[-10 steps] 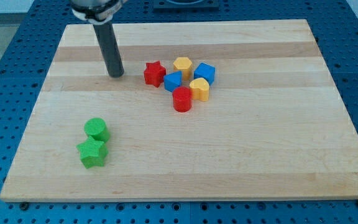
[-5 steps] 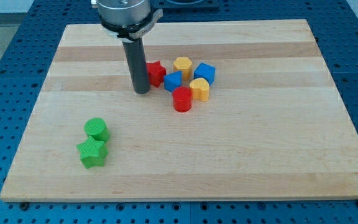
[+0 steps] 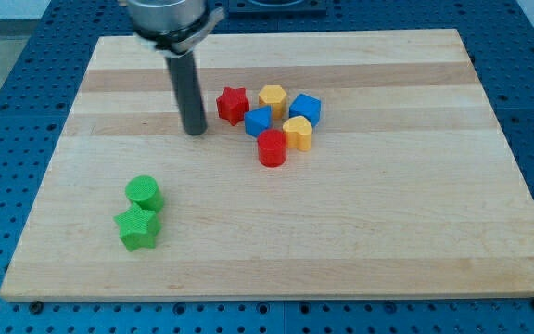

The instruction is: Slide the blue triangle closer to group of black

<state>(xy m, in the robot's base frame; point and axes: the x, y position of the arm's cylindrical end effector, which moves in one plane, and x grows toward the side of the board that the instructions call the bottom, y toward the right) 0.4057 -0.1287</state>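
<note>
The tip (image 3: 194, 132) of the dark rod is seen resting on the wooden tabletop (image 3: 387, 232), just left of the red star (image 3: 232, 105) and apart from it. No tool with jaws is carried, so nothing is pinched. The blue triangle (image 3: 258, 122) is found in the cluster right of the star, beside the yellow hexagon (image 3: 272, 97), a blue cube (image 3: 305, 109), a yellow block (image 3: 298, 133) and a red cylinder (image 3: 272, 147). A green cylinder (image 3: 144, 193) and green star (image 3: 138, 227) are shown touching, well apart at the view's lower left.
</note>
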